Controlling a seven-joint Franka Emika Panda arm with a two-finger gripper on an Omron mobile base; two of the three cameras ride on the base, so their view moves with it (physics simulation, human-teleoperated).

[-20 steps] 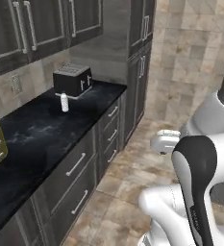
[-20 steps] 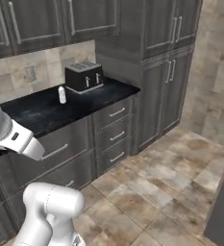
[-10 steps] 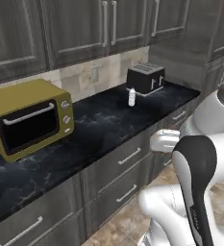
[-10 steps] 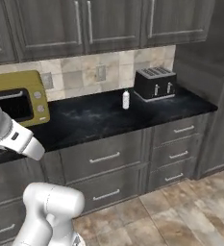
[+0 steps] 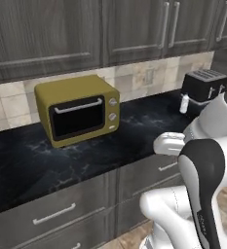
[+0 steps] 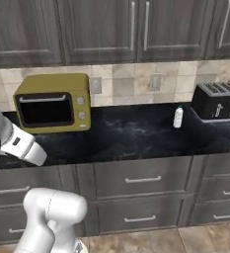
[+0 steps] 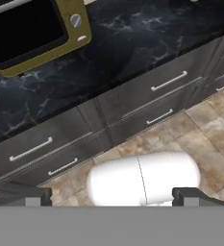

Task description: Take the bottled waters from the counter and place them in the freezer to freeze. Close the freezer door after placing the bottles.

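Left base view: black marble surface (image 5: 134, 131) runs across, w/ a yellow toaster oven (image 5: 78, 109) sitting on it at left. One bottled water (image 5: 184, 103) stands upright far right on the surface, just beside a black toaster (image 5: 204, 85); can't tell if they touch. Grey drawers (image 5: 56, 214) below.

Right base view: same bottle (image 6: 178, 117) upright on the surface (image 6: 131, 136), just left of the toaster (image 6: 217, 101), well apart from the toaster oven (image 6: 55, 103). Wall outlets on the tile behind.

Hand view: my gripper (image 7: 112, 196) hangs over the tile floor (image 7: 200, 129) in front of the drawers (image 7: 147, 96), fingertips (image 7: 36, 196) spread wide at both bottom corners, nothing between them, touching nothing. Toaster oven (image 7: 34, 33) front and surface edge (image 7: 147, 38) up top.
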